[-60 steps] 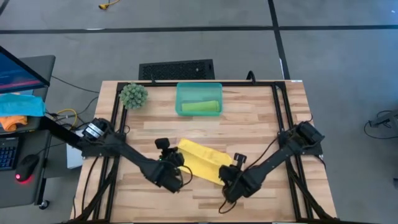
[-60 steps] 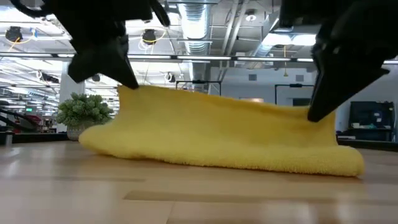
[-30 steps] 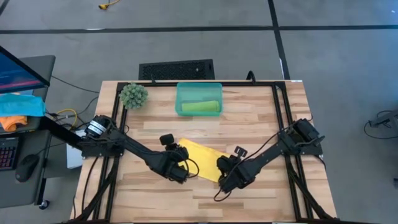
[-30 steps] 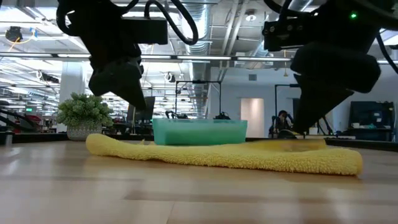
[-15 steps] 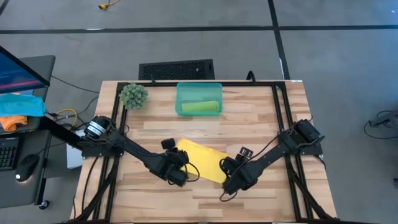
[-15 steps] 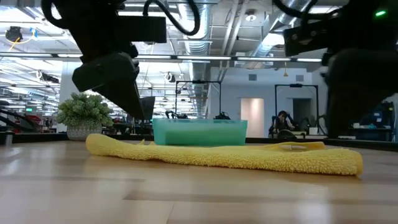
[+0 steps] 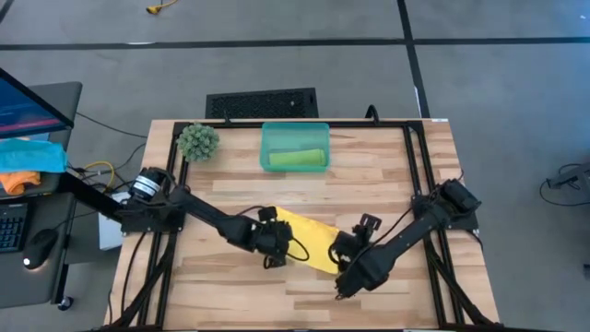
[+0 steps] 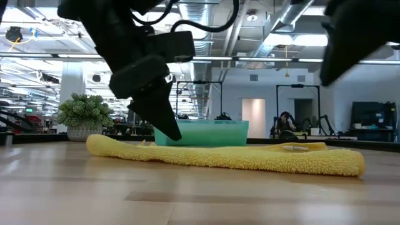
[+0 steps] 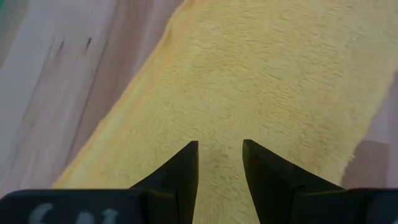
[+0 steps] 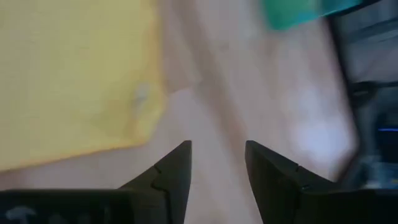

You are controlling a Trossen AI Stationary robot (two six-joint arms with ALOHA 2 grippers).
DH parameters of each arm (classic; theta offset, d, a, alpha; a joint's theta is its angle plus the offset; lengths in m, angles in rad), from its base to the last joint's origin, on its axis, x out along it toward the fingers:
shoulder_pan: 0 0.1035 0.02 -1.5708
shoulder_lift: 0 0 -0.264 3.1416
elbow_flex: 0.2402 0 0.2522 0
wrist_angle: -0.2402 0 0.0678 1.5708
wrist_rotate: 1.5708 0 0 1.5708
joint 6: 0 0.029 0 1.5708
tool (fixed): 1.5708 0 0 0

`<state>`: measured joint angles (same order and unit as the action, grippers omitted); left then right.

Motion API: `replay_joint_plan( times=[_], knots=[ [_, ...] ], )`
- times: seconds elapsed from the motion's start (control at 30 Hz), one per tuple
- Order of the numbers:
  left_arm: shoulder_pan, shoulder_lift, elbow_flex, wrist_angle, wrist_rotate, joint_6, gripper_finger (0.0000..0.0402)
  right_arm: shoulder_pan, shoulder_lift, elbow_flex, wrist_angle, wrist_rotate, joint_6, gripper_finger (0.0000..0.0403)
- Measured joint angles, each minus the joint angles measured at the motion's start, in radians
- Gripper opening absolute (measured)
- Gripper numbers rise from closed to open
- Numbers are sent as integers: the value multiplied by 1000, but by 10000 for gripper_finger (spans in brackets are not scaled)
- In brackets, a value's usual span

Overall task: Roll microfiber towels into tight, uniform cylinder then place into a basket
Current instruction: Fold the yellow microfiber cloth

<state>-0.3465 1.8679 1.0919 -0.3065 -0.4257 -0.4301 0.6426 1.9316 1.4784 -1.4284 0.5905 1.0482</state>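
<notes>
A pale wooden tabletop (image 7: pixel 387 175) fills the middle of a big open workshop, with grey floor all round it. The yellow towel (image 7: pixel 309 239) lies flat and folded into a long strip near the middle, closer to the front edge. The left hand (image 9: pixel 220 163) hangs just above the towel's left end, its two dark fingers parted with nothing between them, only yellow pile below. The right hand (image 10: pixel 218 163) sits off the towel's right end over bare wood, fingers likewise spread and empty. At the back of the tabletop stands the teal basket (image 7: pixel 294 128), well apart from the yellow towel, with the lime green towel (image 7: pixel 298 159) rolled inside it. A spiky green plant ball (image 7: pixel 197 141) sits to the basket's left.
</notes>
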Motion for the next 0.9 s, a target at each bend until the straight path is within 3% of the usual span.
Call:
replay_joint_plan(
  times=[0.13, 0.4, 0.53, 0.73, 0.9],
  knots=[
    [28, 0, -11, 7, 62, 0, 119, -30, 0, 71, -143, 93, 18, 171],
    [84, -6, -84, 28, 120, -27, 119, -101, -76, 85, -145, 242, 54, 170],
    [87, -6, -92, 27, 68, -7, 119, -115, -95, 85, -142, 254, 58, 170],
    [134, -5, -93, 17, 30, 218, 119, -113, -95, 85, -127, 281, 53, 170],
    [211, -1, -93, -1, -74, 345, 119, -109, -95, 84, -114, 281, 59, 170]
  ],
)
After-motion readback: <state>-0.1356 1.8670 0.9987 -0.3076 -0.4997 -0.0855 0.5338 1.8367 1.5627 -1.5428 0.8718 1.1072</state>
